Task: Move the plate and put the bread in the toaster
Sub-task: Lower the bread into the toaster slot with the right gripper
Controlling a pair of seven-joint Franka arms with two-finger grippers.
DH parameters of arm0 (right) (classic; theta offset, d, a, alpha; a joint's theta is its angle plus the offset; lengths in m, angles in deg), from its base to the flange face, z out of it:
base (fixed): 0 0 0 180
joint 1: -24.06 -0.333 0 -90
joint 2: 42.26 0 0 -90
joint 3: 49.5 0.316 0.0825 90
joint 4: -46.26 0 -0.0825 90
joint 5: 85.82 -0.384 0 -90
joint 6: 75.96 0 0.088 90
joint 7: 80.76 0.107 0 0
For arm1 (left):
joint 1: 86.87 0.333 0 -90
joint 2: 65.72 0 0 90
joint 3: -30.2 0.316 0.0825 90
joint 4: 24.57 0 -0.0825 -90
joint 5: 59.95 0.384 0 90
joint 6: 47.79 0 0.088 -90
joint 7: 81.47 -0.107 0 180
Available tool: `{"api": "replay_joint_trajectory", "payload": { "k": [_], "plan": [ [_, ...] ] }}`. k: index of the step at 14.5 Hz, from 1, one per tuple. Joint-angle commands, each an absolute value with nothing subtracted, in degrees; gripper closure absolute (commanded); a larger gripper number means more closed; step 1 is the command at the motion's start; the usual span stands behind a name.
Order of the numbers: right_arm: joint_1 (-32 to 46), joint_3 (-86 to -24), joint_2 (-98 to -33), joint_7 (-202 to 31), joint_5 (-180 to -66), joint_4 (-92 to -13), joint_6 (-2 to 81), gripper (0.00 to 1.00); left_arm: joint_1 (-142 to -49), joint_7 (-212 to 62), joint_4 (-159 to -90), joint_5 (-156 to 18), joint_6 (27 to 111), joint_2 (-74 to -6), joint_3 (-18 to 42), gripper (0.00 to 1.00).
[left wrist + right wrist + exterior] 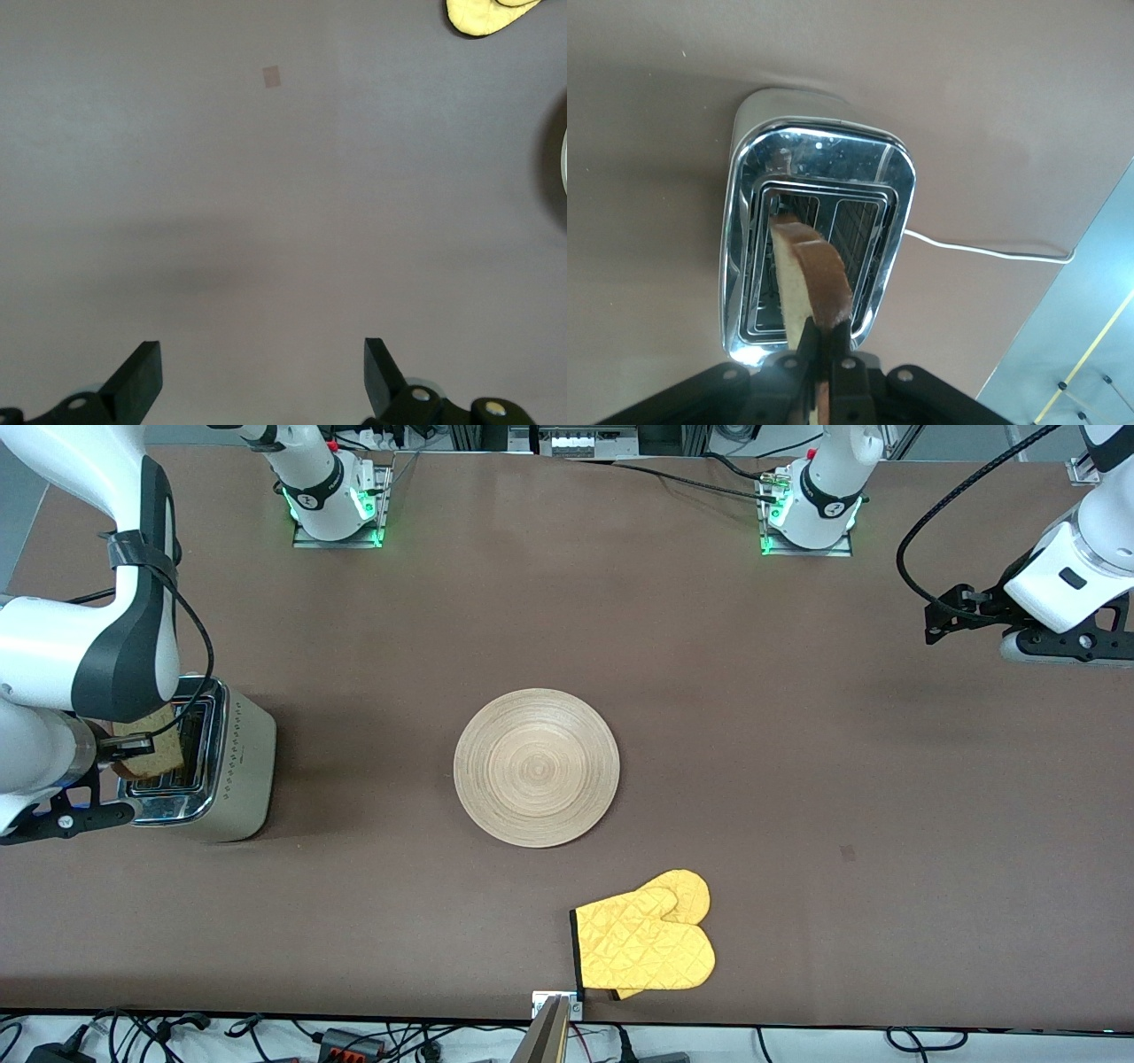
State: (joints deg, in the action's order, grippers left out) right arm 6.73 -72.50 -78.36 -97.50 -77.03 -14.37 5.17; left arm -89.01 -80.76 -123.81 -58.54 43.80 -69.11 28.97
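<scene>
My right gripper (pixel 124 751) is shut on the top edge of the bread (pixel 152 755), a brown-crusted slice held upright over the chrome top of the toaster (pixel 237 766). In the right wrist view the gripper (pixel 825 341) holds the bread (pixel 811 266) edge-on, pointing at one slot of the toaster (pixel 819 150). I cannot tell whether its lower edge is inside. The round light-wood plate (pixel 536 766) lies bare at the table's middle. My left gripper (pixel 932 624) hangs open and empty above bare table at the left arm's end, and it also shows in the left wrist view (pixel 263 376).
A yellow oven mitt (pixel 647 939) lies nearer to the front camera than the plate, by the table's edge; it also shows in the left wrist view (pixel 487 13). The toaster's white cord (pixel 983 251) trails across the table toward its edge.
</scene>
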Motion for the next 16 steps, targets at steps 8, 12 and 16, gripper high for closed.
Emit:
{"api": "replay_joint_trajectory", "payload": {
  "k": [8,12,16],
  "plan": [
    [7.8,-72.0,-79.3,-96.7,-80.2,-13.2,6.9,1.00,-89.2,-80.2,-122.5,-58.1,42.7,-68.7,28.9,0.00],
    [8.2,-72.0,-79.2,-95.8,-82.5,-15.2,8.6,1.00,-89.2,-80.2,-122.5,-58.1,42.7,-68.6,28.9,0.00],
    [7.8,-72.0,-78.7,-94.5,-83.3,-18.2,10.4,1.00,-89.2,-80.2,-122.5,-58.1,42.8,-68.6,29.0,0.00]
  ]
}}
